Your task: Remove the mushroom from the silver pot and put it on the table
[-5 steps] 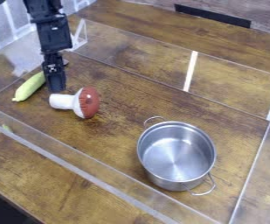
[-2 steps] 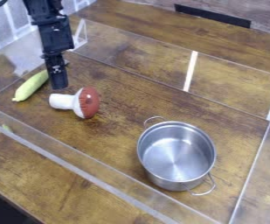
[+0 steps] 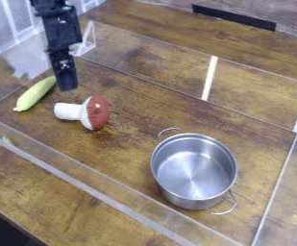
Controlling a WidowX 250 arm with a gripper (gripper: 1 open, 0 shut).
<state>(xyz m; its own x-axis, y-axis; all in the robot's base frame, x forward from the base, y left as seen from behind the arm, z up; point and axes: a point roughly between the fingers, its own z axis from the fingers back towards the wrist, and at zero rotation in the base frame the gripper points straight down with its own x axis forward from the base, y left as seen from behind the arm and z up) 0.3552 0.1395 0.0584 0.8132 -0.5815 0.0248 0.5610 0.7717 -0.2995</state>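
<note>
On the tabletop [image 3: 137, 86] lies the mushroom [image 3: 86, 111], clear of the silver pot [image 3: 196, 170] (task looks done), the claw [image 3: 66, 77] risen, apart.

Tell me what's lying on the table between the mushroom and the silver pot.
Nothing: in the camera view, only bare table wood separates the mushroom from the silver pot.

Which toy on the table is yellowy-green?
The long corn-like toy by the left edge. The mushroom beside it has a dark red cap and white stem.
</note>
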